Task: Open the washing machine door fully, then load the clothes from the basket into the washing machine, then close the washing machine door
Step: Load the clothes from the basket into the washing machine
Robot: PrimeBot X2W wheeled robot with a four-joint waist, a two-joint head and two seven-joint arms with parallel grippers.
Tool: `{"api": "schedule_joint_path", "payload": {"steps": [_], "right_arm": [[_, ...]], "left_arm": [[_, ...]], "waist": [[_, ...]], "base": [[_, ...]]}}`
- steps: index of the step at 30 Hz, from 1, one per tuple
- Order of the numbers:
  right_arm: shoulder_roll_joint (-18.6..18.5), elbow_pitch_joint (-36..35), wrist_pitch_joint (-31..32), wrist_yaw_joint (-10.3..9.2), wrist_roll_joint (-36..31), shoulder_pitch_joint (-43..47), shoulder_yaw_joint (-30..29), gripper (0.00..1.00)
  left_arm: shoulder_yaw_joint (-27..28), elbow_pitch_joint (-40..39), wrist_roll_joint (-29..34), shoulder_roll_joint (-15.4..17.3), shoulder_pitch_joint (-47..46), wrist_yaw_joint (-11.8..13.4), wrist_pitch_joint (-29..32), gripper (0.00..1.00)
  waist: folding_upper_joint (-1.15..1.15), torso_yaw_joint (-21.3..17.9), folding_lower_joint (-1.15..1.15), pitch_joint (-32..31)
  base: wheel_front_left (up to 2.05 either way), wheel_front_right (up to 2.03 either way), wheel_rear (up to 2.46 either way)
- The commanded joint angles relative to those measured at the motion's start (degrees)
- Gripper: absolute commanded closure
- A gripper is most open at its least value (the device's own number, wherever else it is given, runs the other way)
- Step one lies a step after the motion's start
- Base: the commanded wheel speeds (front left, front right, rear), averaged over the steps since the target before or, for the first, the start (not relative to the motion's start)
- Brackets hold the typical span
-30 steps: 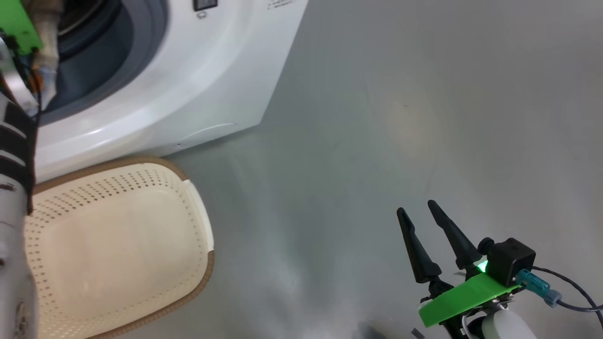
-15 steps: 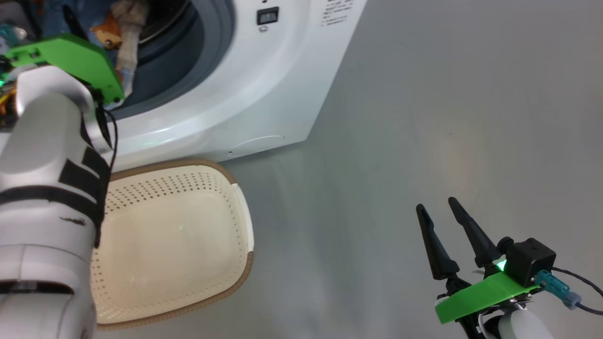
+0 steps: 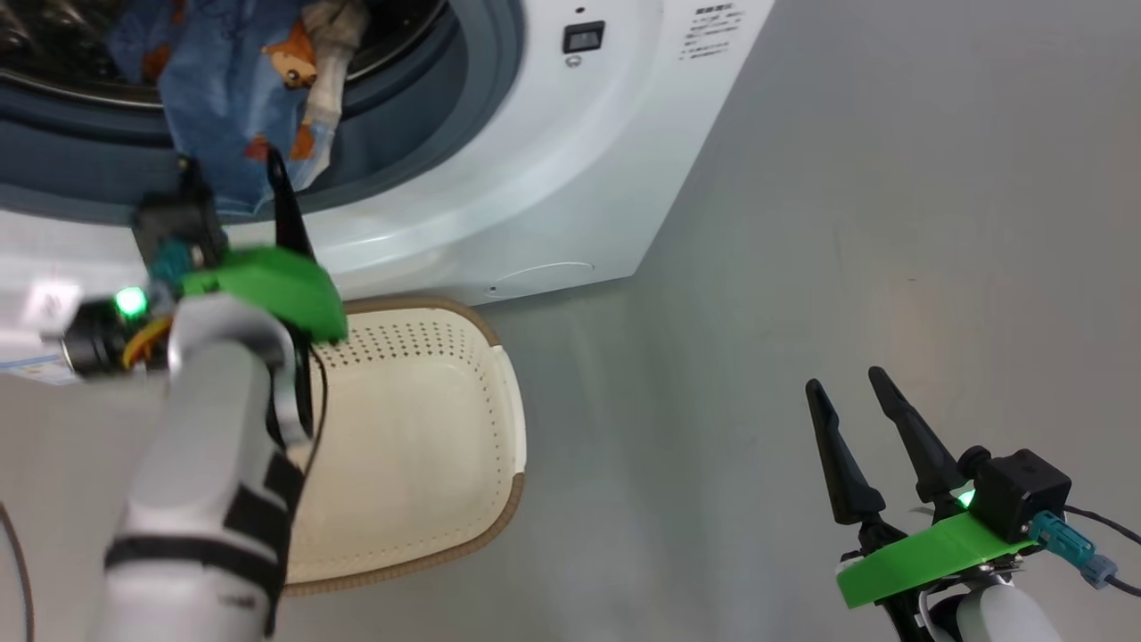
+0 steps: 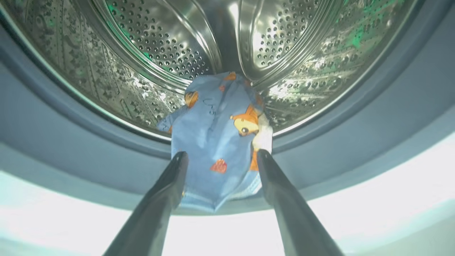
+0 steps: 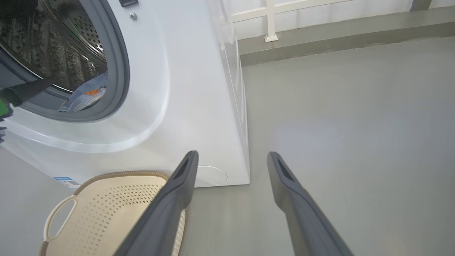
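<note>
Clothes: soft light-blue fabric, orange figures, draped from perforated steel drum over grey rubber gasket, centre of left wrist view. Left gripper spread either side; contact unclear. Head view adds cream perforated basket, brown woven-look rim, lower centre-left below the white washing machine. Right gripper spread, lower right.

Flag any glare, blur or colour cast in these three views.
Head view: left gripper smeared by blur. Left wrist view: washing machine front blown out white, green glints on the drum. Right wrist view: sharp, evenly lit.
</note>
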Motion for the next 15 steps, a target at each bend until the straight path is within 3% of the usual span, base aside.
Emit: {"api": "schedule_joint_path", "payload": {"steps": [1,9,15], "right_arm": [[-0.6,-1.4,-0.4,0.56,-0.5,1.6,1.0,0.00],[-1.4,-2.1,-0.4,0.56,-0.8,1.2,0.3,0.00],[-1.7,-2.5,-0.4,0.56,-1.2,1.0,0.1,0.00]], "left_arm": [[0.8,-3.5,0.2,1.7,3.0,0.7,-0.3,0.00],[0.4,-22.5,0.3,2.8,19.0,4.1,0.8,0.00],[0.1,-32.8,0.6,4.2,27.7,5.4,1.7,0.00]], "waist": [[0.00,0.8,0.00,-0.2],[0.00,2.7,0.00,-0.4],[0.00,3.2,0.00,-0.2]], "base": [[0.00,0.00,0.00],[0.00,0.00,0.00],[0.00,0.00,0.00]]}}
